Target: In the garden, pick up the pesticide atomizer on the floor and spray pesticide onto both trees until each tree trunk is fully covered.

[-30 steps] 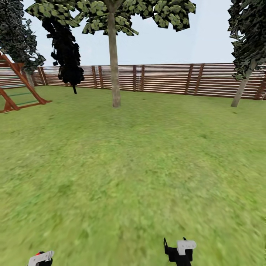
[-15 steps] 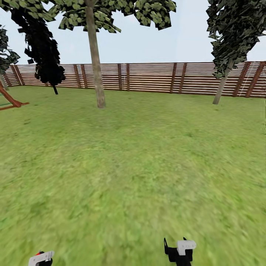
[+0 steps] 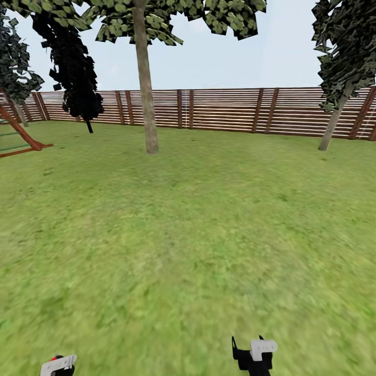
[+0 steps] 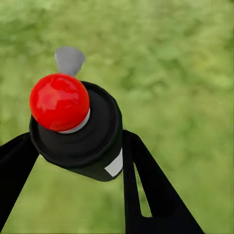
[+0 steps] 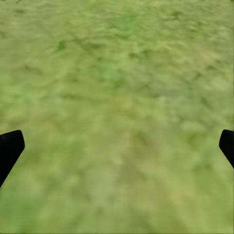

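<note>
Red-capped pesticide atomizer (image 4: 75,126) is clamped in my left gripper (image 4: 78,161); my right gripper (image 5: 117,146) hangs spread wide over the lawn (image 3: 198,235). Transit step, I judge. Next: close on the grey-beige tree trunk (image 3: 145,89), well ahead, before spraying.

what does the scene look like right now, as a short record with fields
place: lawn ringed by a wooden fence
nearest tree: pale trunk ahead, left of centre
other trees: dark tree at left, leaning one at right
play frame: red-brown, far left
left gripper: shut on spray can with red top
right gripper: open, over grass
spray haze: none seen
</note>
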